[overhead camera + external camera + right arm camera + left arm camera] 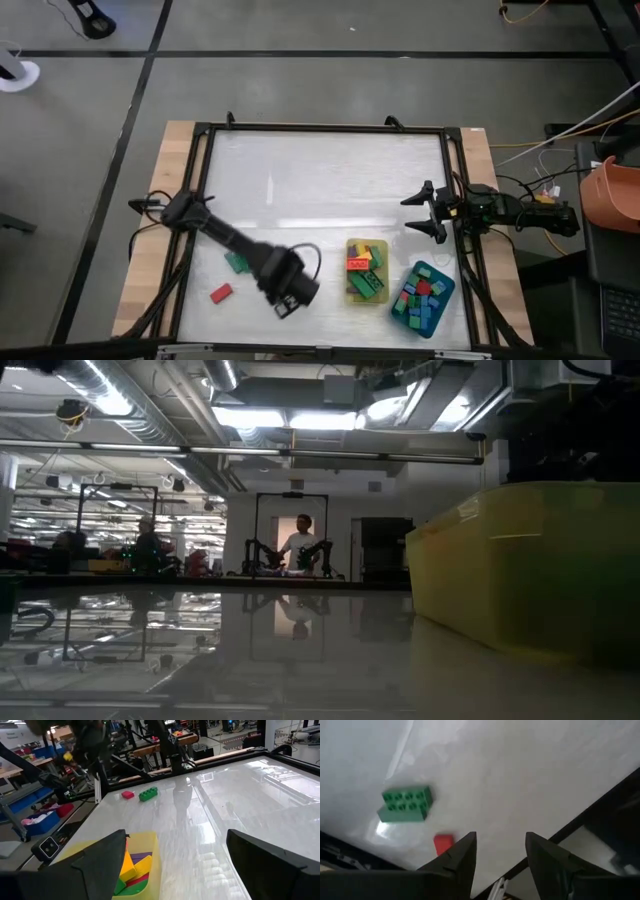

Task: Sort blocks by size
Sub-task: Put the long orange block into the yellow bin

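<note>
White tabletop [320, 180] framed in black rails takes up the middle of a concrete-floored workshop, and the sorting on it looks nearly finished. Most of the blocks already lie in two trays well off to the side of the left gripper [290, 300]: the yellow tray [349, 292] holds a handful of larger bricks in red, green and yellow, and the teal tray [444, 283] just beyond it is crowded with small pieces in several colours. Only two blocks remain loose on the table. A green brick [405, 804], long and studded, lies a little way out from the left gripper, ahead of its fingertips in the wrist view, and a large red block [443, 844] sits closer, just beside one finger and partly hidden by it. The left gripper hangs above the table near its front edge, its fingers apart with bare table showing between them and nothing held; neither loose block lies in that gap. The right gripper [432, 212] waits at the far side of the table beyond both trays, fingers spread wide and empty. By my judgement, two pick-ups are left: the green brick and the red block, both for the yellow tray.
</note>
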